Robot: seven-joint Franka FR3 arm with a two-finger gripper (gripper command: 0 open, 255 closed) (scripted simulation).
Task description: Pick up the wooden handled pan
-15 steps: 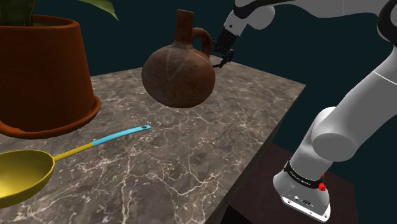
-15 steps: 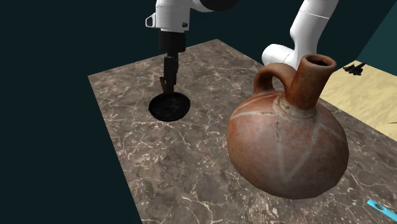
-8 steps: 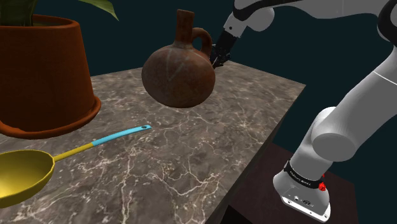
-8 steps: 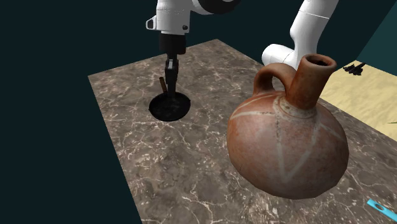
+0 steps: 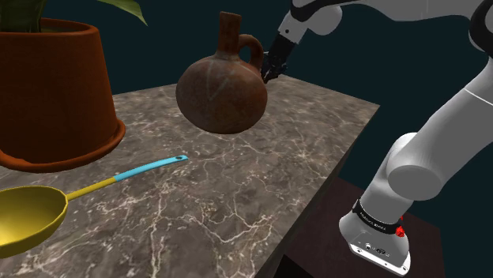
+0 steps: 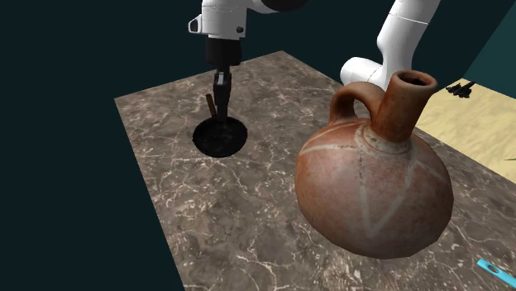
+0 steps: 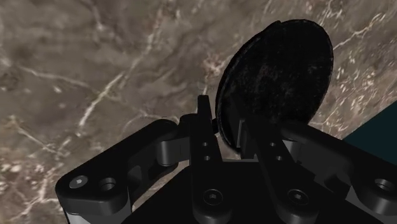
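1. I am looking over a brown-veined marble table. At the shoulder view's far left, a big terracotta pot is standing, with a green leaf arching out above its rim.
2. Just in front of the pot, a yellow ladle is lying bowl-up, its thin stem turning from yellow to light blue as it runs rightward.
3. Further right, a round reddish-brown jug with a narrow neck and one loop at the shoulder is standing. I cannot see inside it.
4. Right of the jug, the gripper is reaching down near the table's far corner.
5. In the second exterior view, the pan is lying near that corner, well apart from the jug. It is small, round and black, with a short brown handle pointing upward. I cannot tell whether it is touching the table.
6. In the wrist view, the fingers are standing narrowly apart with the pan's near edge between them. The jaws are clenching on the pan at its rim.
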